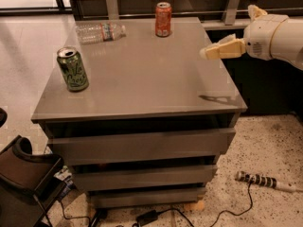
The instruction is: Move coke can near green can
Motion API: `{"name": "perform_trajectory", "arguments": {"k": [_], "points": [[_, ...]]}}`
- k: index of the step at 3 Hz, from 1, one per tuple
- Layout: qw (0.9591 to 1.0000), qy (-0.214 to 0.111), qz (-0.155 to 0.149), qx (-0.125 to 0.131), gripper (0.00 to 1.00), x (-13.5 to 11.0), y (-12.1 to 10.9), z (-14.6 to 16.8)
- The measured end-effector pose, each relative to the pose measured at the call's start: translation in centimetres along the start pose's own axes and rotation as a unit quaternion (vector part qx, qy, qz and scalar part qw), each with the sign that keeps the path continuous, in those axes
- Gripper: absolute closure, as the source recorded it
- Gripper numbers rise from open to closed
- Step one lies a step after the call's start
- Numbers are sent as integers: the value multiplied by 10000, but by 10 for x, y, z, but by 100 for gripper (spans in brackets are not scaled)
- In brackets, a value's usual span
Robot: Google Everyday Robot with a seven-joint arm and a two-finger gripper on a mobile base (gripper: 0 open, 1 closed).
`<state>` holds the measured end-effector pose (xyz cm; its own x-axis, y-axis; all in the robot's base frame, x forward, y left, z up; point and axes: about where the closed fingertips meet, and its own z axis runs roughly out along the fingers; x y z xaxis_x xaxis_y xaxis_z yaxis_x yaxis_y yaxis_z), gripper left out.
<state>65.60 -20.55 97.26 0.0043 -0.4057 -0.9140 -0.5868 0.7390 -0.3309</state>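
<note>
The coke can, red-orange with a silver top, stands upright at the far edge of the grey cabinet top, right of centre. The green can with pale lettering stands upright near the left front part of the top. My gripper comes in from the right on a white arm. It hovers above the right edge of the top, to the right of and nearer than the coke can, holding nothing.
A clear plastic bottle lies on its side at the far left of the top. The cabinet has drawers in front. A black chair stands at the lower left. A power strip and cables lie on the floor.
</note>
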Motion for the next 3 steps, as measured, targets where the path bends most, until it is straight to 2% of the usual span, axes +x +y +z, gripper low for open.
{"name": "perform_trajectory", "arguments": {"k": [1,2,3], "points": [[10000,12,13,8,0,1,-1,-1],[9999,-79,52,-50,0,3,-9,17],[9995,-232,190,-41,0,9,-32,54]]}}
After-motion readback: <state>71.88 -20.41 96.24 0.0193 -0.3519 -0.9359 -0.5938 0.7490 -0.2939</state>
